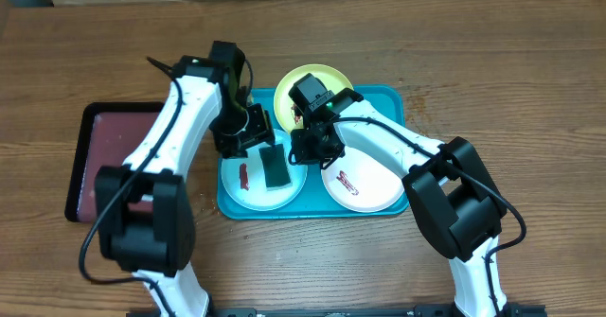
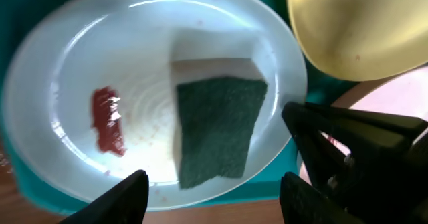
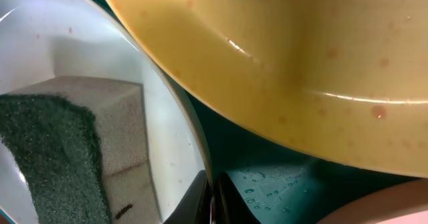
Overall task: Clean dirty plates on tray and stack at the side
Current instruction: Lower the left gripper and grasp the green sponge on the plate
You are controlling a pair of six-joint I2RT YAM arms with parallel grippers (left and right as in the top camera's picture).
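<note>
On the teal tray (image 1: 398,99) lie three plates: yellow-green (image 1: 327,76) at the back, light blue (image 1: 248,192) front left, white (image 1: 369,186) front right. A green-topped sponge (image 1: 276,168) rests on the light blue plate (image 2: 100,57), beside a red-brown smear (image 2: 107,120). My left gripper (image 2: 214,204) hovers open over that plate's far rim, with the sponge (image 2: 217,124) just nearer me and nothing between its fingers. My right gripper (image 3: 211,200) is shut on the light blue plate's (image 3: 167,110) right rim. In the right wrist view the yellow-green plate (image 3: 301,63) fills the top.
A dark maroon tray (image 1: 104,151) with a black rim sits left of the teal tray. Both arms crowd the space over the teal tray's middle, with the right gripper's black body (image 2: 361,144) close to my left fingers. Bare wooden table surrounds the trays.
</note>
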